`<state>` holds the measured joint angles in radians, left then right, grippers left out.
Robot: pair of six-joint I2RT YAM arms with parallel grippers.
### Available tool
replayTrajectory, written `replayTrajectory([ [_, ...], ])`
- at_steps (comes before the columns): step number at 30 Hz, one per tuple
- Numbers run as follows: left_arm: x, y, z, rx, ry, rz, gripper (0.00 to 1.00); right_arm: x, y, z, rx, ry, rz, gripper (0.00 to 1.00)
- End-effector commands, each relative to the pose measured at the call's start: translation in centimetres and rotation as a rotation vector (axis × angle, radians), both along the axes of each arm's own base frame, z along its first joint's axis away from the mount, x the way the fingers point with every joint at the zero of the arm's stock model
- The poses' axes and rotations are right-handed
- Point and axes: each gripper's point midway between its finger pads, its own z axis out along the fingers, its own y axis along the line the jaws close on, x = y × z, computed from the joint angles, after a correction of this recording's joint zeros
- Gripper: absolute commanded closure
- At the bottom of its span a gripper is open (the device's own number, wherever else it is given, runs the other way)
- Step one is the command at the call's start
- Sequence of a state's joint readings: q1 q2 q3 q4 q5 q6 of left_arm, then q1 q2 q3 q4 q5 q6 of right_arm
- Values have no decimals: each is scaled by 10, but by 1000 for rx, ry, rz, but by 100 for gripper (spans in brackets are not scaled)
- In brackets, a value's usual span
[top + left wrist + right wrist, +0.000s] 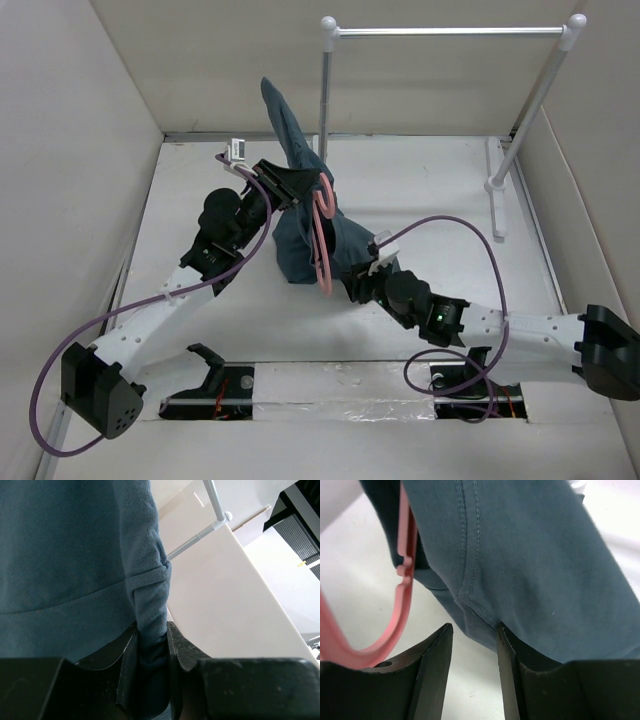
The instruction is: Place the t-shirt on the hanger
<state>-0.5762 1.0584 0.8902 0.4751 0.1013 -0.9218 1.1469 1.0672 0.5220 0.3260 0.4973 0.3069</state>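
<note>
Left end effector: pinching a bunched fold of the t-shirt, cloth squeezed tight between its fingers. The rest of the garment spreads ahead of the tips and off to their left, lifted off the bench.

Right end effector: fingers spread, nothing clamped. The stitched hem edge of the t-shirt dips right to the gap between the tips and brushes the right finger.

Hanger: just left of the right end effector's tips. One pink arm with its notch runs up beside the cloth, and the rounded corner sits low by the left finger, apart from it. In the top view it lies against the t-shirt's front, between the two end effectors. Cannot tell what carries it.

Rail: well beyond both end effectors, not involved.

Step in hand, my read: the right end effector is going for the hem so the shirt can be opened for the hanger.

To do it well:
- Advance so the hem seam sits deep between the fingers before closing; a shallow bite likely slips off.
- Take cloth only and stay off the pink arm on the left.
- Left pinch firm and high, so the hem hangs taut and easy to catch.
</note>
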Motion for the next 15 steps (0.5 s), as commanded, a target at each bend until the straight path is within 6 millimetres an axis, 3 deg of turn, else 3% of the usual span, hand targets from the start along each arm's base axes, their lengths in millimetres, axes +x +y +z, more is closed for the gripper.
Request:
replayTrajectory([
  [1, -16, 5, 41, -91, -121, -25, 100, 8, 11, 17, 16, -14, -28, 56],
  [2, -17, 5, 42, -92, -123, -27, 100, 10, 13, 13, 3, -9, -32, 58],
  [6, -17, 5, 42, -93, -123, -25, 100, 14, 16, 18, 18, -13, -47, 97],
  [9, -16, 9, 47, -104, -133, -7, 100, 11, 16, 17, 25, -5, -38, 100],
  [15, -11, 2, 67, -186, -164, -31, 100, 0, 11, -11, -19, 71, -8, 100],
])
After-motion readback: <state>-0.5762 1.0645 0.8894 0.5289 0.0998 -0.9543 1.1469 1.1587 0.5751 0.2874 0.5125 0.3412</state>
